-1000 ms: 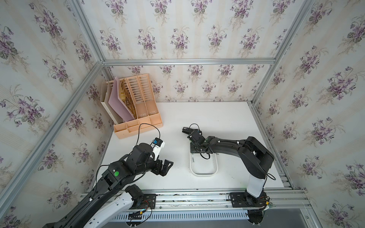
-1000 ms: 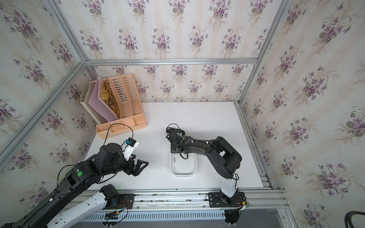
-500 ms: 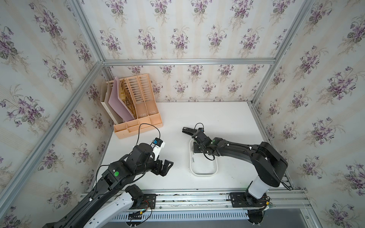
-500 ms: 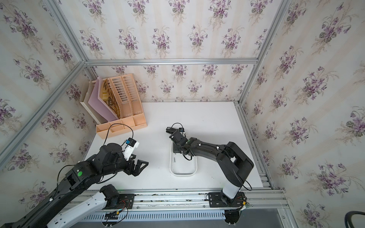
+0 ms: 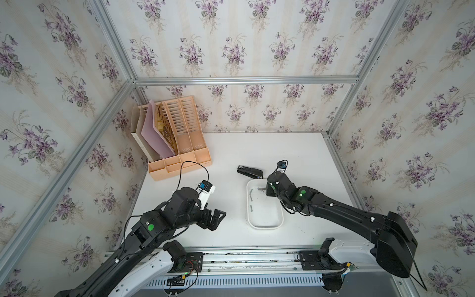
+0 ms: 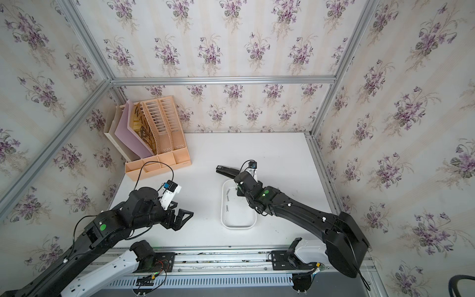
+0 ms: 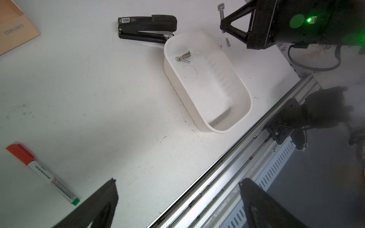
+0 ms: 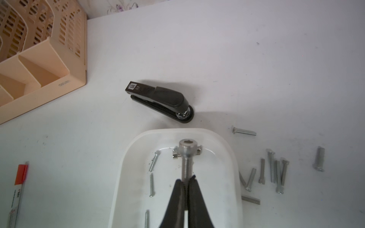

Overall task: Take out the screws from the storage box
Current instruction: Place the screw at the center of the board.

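Note:
The white storage box (image 5: 264, 226) (image 6: 237, 226) lies near the table's front, right of centre. My right gripper (image 8: 186, 178) is shut on the threaded shank of a large silvery screw (image 8: 186, 156), which hangs over the box's far end (image 8: 130, 150). Several thin screws (image 8: 151, 184) (image 7: 182, 57) lie on the box floor. More screws (image 8: 276, 171) are spread on the table just right of the box. My left gripper (image 7: 176, 181) (image 5: 218, 218) hovers open and empty over the table's front edge, left of the box.
A black stapler (image 5: 250, 171) (image 8: 162, 100) lies just beyond the box. The peach file organizer (image 5: 177, 144) stands at the back left. A red-capped, green-tipped pen (image 7: 43, 173) lies on the table left of the box. The metal rail (image 5: 257, 257) runs along the front.
The right arm's elbow has swung down toward the front right, and its wrist has shifted slightly right over the box. The left arm has not moved.

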Robot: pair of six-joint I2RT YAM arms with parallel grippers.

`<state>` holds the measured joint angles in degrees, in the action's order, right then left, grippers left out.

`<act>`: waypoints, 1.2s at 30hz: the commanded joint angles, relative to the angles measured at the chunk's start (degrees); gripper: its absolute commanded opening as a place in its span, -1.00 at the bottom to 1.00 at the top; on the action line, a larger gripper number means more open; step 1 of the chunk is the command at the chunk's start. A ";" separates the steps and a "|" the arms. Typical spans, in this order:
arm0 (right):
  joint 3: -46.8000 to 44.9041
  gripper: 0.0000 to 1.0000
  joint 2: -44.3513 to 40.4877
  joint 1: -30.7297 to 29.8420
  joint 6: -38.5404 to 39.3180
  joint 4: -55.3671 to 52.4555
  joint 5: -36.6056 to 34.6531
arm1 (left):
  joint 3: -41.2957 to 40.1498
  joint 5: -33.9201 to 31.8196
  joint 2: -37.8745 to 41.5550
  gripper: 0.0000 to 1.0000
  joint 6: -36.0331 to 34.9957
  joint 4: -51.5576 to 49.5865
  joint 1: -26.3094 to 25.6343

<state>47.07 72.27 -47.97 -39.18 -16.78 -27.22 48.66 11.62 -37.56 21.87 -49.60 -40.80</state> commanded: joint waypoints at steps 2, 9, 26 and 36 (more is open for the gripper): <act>-2.39 -1.00 -3.55 3.66 -4.35 -4.66 -8.34 | 0.11 -0.04 -0.54 0.99 0.10 0.70 0.06; -5.20 -1.00 -0.46 15.37 -4.50 -3.34 3.97 | 0.05 -0.19 -0.32 0.99 0.02 0.70 0.04; -1.29 -1.00 15.18 19.75 -2.46 -2.65 13.51 | 0.11 0.03 -0.10 0.98 0.02 0.74 0.02; -0.59 -1.00 16.73 19.84 -2.13 -3.08 13.67 | 0.17 0.11 0.02 0.98 0.06 0.74 0.08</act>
<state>46.02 88.64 -28.16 -41.80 -19.59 -13.45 48.66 11.62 -37.58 21.87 -49.60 -40.80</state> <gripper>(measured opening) 0.079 0.993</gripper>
